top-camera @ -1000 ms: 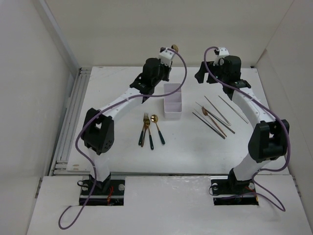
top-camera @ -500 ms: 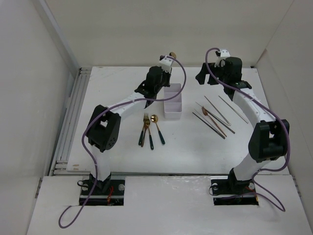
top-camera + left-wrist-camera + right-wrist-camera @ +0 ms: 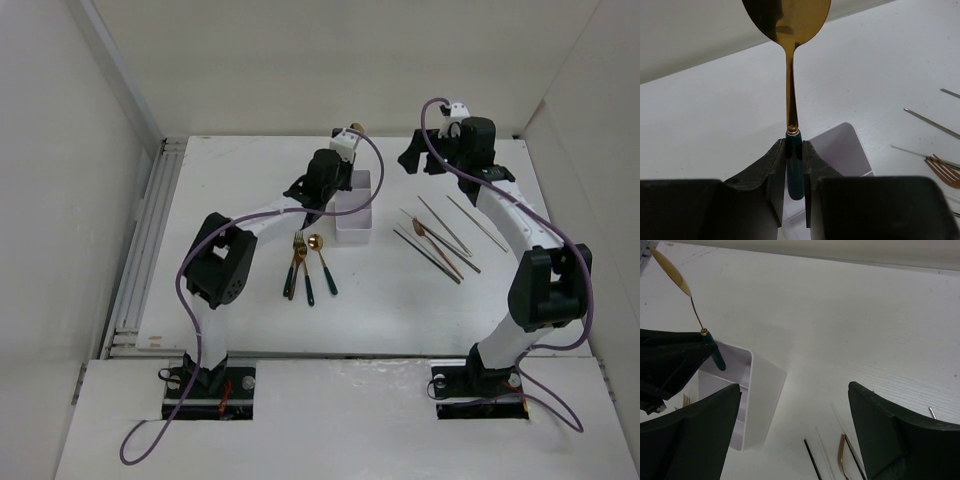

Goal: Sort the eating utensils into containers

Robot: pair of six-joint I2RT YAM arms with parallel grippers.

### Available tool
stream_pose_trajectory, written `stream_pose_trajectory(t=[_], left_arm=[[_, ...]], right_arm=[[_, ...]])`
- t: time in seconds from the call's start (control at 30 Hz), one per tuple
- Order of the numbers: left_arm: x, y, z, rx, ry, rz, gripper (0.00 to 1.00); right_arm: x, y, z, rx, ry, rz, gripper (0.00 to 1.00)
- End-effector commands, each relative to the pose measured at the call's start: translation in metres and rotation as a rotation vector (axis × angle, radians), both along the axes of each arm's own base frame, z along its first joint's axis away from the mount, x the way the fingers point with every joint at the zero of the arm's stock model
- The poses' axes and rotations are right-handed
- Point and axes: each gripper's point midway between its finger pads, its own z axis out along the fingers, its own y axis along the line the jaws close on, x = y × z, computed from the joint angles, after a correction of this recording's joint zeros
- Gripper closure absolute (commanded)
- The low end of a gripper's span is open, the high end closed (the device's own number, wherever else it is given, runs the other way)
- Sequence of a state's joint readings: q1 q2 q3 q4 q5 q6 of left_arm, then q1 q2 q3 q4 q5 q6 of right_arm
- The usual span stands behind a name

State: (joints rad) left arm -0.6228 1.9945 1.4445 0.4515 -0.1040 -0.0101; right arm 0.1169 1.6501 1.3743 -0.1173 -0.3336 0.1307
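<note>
My left gripper (image 3: 794, 150) is shut on the dark green handle of a gold-bowled spoon (image 3: 789, 75), held upright with the bowl up. It hangs over the far end of the white three-compartment box (image 3: 357, 232), which also shows as the box (image 3: 840, 150) in the left wrist view. In the right wrist view the spoon (image 3: 670, 267) stands just above the box (image 3: 762, 390). My right gripper (image 3: 795, 387) is open and empty, hovering right of the box. A fork (image 3: 297, 262) and a spoon (image 3: 318, 262) lie in front of the box. Chopsticks (image 3: 445, 228) lie to its right.
A copper-coloured fork (image 3: 428, 238) lies among the chopsticks. A raised rail (image 3: 150, 230) runs along the table's left edge. White walls close in the back and both sides. Purple cables loop off both arms.
My left arm has come down with the spoon over the far end of the box. The right arm has not moved.
</note>
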Motion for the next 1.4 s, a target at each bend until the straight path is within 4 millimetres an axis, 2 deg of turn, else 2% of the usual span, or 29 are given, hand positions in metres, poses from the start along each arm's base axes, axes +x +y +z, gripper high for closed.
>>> stream_pose_trajectory(t=[0.0, 0.03, 0.1, 0.13, 0.17, 0.2, 0.27, 0.43, 0.47, 0.53, 0.57, 0.6, 0.67, 0.7, 0.8, 0.9, 0.93, 0.97, 1.0, 1.03, 1.1, 1.13, 1.17, 1.2, 1.23, 1.27, 1.3, 1.33, 1.37], left_arm=[[0.000, -0.004, 0.027, -0.074, -0.055, 0.012, 0.94], [-0.001, -0.003, 0.023, -0.069, -0.048, 0.012, 0.94], [-0.003, -0.005, 0.028, -0.076, -0.054, 0.002, 0.86], [-0.003, -0.005, 0.028, -0.084, -0.050, 0.003, 0.72], [-0.005, -0.006, 0.034, -0.091, -0.057, -0.006, 0.66], [-0.006, -0.005, 0.030, -0.086, -0.050, -0.006, 0.61], [-0.007, -0.004, 0.041, -0.098, -0.066, -0.006, 0.50], [-0.009, 0.005, 0.062, -0.130, -0.087, 0.006, 0.47], [-0.008, 0.011, 0.074, -0.153, -0.099, 0.018, 0.47], [-0.008, 0.022, 0.083, -0.157, -0.109, 0.041, 0.47], [-0.012, 0.025, 0.101, -0.175, -0.135, 0.040, 0.47], [-0.012, 0.033, 0.103, -0.174, -0.135, 0.052, 0.47], [-0.017, 0.041, 0.114, -0.178, -0.146, 0.073, 0.47], [-0.020, 0.051, 0.131, -0.190, -0.167, 0.092, 0.46], [-0.024, 0.080, 0.134, -0.140, -0.160, 0.213, 0.42], [-0.028, 0.132, 0.130, -0.061, -0.118, 0.417, 0.41], [-0.031, 0.150, 0.136, -0.059, -0.114, 0.465, 0.41], [-0.037, 0.164, 0.117, -0.022, -0.054, 0.499, 0.41], [-0.041, 0.176, 0.111, -0.015, -0.029, 0.529, 0.41], [-0.047, 0.194, 0.113, -0.026, -0.016, 0.564, 0.41], [-0.063, 0.221, 0.081, -0.027, 0.084, 0.637, 0.41], [-0.069, 0.232, 0.074, -0.034, 0.107, 0.665, 0.41], [-0.078, 0.251, 0.078, -0.059, 0.110, 0.693, 0.41], [-0.089, 0.263, 0.058, -0.038, 0.148, 0.717, 0.41], [-0.101, 0.277, 0.050, -0.037, 0.159, 0.735, 0.41], [-0.101, 0.277, 0.050, -0.037, 0.159, 0.736, 0.41], [-0.108, 0.291, 0.056, -0.052, 0.143, 0.763, 0.41], [-0.117, 0.301, 0.042, -0.032, 0.161, 0.787, 0.41], [-0.120, 0.307, 0.042, -0.041, 0.152, 0.800, 0.41]], right_arm=[[0.003, 0.000, 0.010, 0.017, -0.044, 0.008, 0.07], [0.002, 0.000, 0.014, 0.018, -0.053, 0.008, 0.07], [0.001, -0.001, 0.010, 0.017, -0.044, 0.008, 0.07], [0.001, -0.001, 0.010, 0.017, -0.044, 0.008, 0.07], [0.001, -0.001, 0.010, 0.017, -0.044, 0.008, 0.07], [-0.001, -0.001, 0.012, 0.017, -0.044, 0.008, 0.07], [-0.002, 0.001, 0.012, 0.013, -0.048, 0.021, 0.07], [-0.008, 0.000, 0.013, 0.012, -0.039, 0.021, 0.03], [-0.006, -0.002, 0.017, 0.002, -0.052, 0.014, 0.03], [-0.010, 0.001, 0.014, -0.040, -0.043, -0.001, 0.02], [-0.012, 0.004, 0.022, -0.057, -0.060, -0.005, 0.02], [-0.016, 0.005, 0.014, -0.097, -0.038, -0.002, 0.02], [-0.020, 0.016, 0.022, -0.155, -0.050, -0.016, 0.01], [-0.024, 0.019, 0.017, -0.192, -0.038, -0.010, 0.01], [-0.043, 0.042, 0.000, -0.277, 0.011, 0.031, 0.01], [-0.075, 0.078, -0.022, -0.377, 0.045, 0.126, 0.01], [-0.083, 0.090, -0.024, -0.409, 0.035, 0.161, 0.01], [-0.094, 0.100, -0.032, -0.428, 0.049, 0.189, 0.01], [-0.112, 0.120, -0.042, -0.450, 0.058, 0.259, 0.01], [-0.120, 0.128, -0.047, -0.457, 0.063, 0.284, 0.02], [-0.138, 0.151, -0.059, -0.422, 0.089, 0.362, 0.09], [-0.145, 0.156, -0.063, -0.408, 0.106, 0.382, 0.12], [-0.150, 0.164, -0.074, -0.401, 0.138, 0.396, 0.15], [-0.156, 0.168, -0.083, -0.418, 0.163, 0.416, 0.16], [-0.164, 0.178, -0.097, -0.445, 0.212, 0.420, 0.16], [-0.164, 0.185, -0.089, -0.450, 0.186, 0.417, 0.16], [-0.167, 0.189, -0.113, -0.489, 0.250, 0.409, 0.16], [-0.178, 0.189, -0.126, -0.541, 0.303, 0.405, 0.17], [-0.180, 0.195, -0.130, -0.540, 0.328, 0.403, 0.19]])
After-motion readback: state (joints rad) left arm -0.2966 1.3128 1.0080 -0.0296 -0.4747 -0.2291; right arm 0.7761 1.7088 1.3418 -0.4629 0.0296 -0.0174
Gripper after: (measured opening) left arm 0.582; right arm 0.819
